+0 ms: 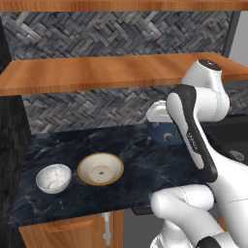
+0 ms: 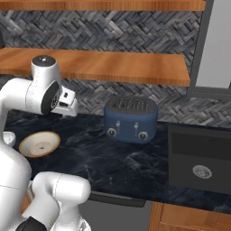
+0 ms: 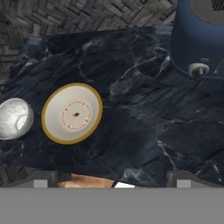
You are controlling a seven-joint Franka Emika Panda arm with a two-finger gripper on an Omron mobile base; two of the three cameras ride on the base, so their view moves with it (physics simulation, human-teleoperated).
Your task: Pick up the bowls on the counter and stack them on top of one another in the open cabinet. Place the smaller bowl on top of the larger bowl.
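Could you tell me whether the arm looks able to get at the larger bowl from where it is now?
Probably yes: the larger bowl sits uncovered on the counter, with the smaller bowl beside it and the toaster well apart, so nothing blocks a descent.

Small speckled bowl just beside rimmed cream bowl, upright on counter.

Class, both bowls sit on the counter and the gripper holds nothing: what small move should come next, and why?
Probably lower the gripper toward the larger bowl, since it must go beneath the smaller bowl and the open cabinet holds no bowl yet.
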